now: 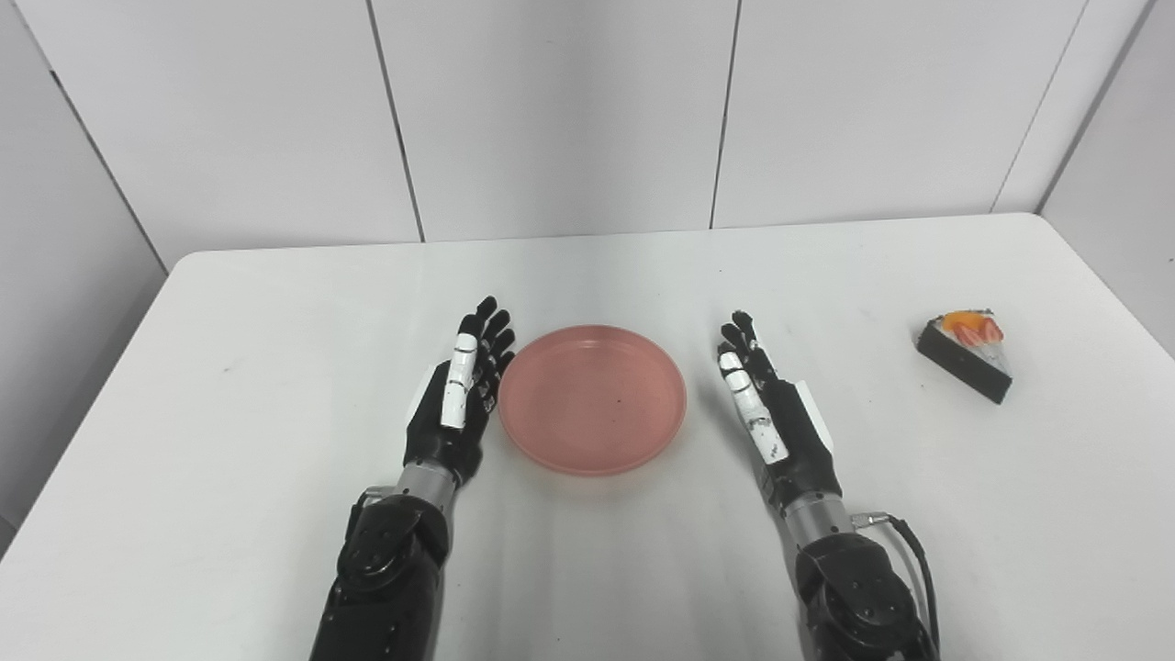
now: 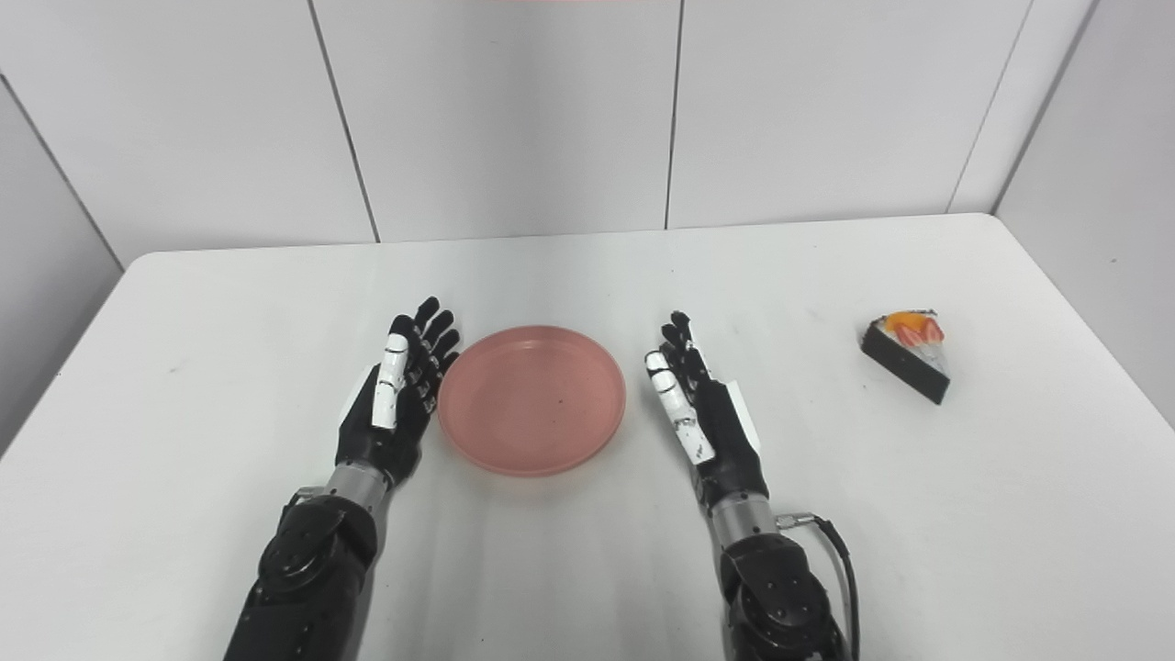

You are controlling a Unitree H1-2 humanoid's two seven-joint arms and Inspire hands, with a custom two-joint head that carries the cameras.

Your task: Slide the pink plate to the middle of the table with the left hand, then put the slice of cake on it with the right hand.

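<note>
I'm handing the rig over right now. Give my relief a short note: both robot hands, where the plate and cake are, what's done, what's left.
Left robot hand: open, holding nothing, right beside the pink plate's left rim.
Right robot hand: open, holding nothing, on the plate's right side, a gap away from it.
Pink plate: near the middle of the table, between the two hands, nothing on it.
Slice of cake: far right of the table, well beyond the right hand, untouched.
Done: plate looks placed.
Left: right hand reaches out, picks up the cake and sets it on the plate.
</note>
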